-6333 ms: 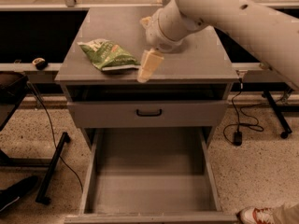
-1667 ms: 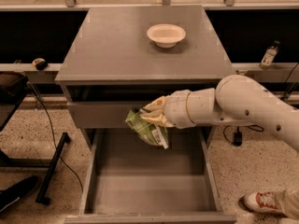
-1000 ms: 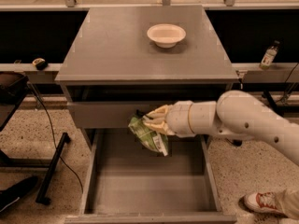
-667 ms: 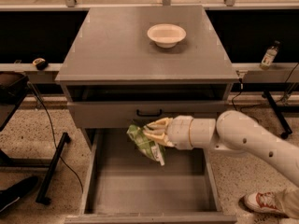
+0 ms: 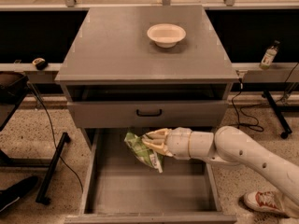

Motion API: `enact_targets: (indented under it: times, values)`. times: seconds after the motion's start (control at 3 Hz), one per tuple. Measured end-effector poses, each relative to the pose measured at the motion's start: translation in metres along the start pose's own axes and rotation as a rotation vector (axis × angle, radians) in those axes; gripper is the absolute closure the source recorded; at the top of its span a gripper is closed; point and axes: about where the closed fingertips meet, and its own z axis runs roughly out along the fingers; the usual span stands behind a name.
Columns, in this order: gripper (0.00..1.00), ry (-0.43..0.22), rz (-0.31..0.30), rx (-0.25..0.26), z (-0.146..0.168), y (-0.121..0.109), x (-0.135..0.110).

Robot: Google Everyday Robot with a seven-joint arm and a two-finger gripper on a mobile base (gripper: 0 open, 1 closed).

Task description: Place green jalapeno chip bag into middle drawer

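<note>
The green jalapeno chip bag (image 5: 142, 150) hangs from my gripper (image 5: 152, 143), which is shut on its upper edge. The bag is inside the span of the open middle drawer (image 5: 140, 190), a wide grey drawer pulled out below the cabinet, and it hangs a little above the drawer's floor, near the back left. My white arm (image 5: 243, 153) reaches in from the right, low over the drawer. The closed grey drawer front with the black handle (image 5: 149, 112) is just above the gripper.
A white bowl (image 5: 166, 34) stands on the cabinet top (image 5: 117, 45). A small bottle (image 5: 268, 55) stands on the ledge at the right. Black stand legs and cables (image 5: 51, 157) lie on the floor at the left. A shoe (image 5: 264, 202) is at the lower right.
My gripper has carried the bag from the cabinet top down in front of the drawer face and lower into the open middle drawer. The bag now hangs lower.
</note>
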Motion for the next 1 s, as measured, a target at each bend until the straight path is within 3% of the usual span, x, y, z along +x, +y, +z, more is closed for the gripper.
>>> enact_targets:
  times: [0.33,1.0]
  values:
    - [1.0,0.0,-0.021,-0.015,0.006,-0.002,0.021]
    - [1.0,-0.012,-0.012,0.076,0.025,0.001,0.132]
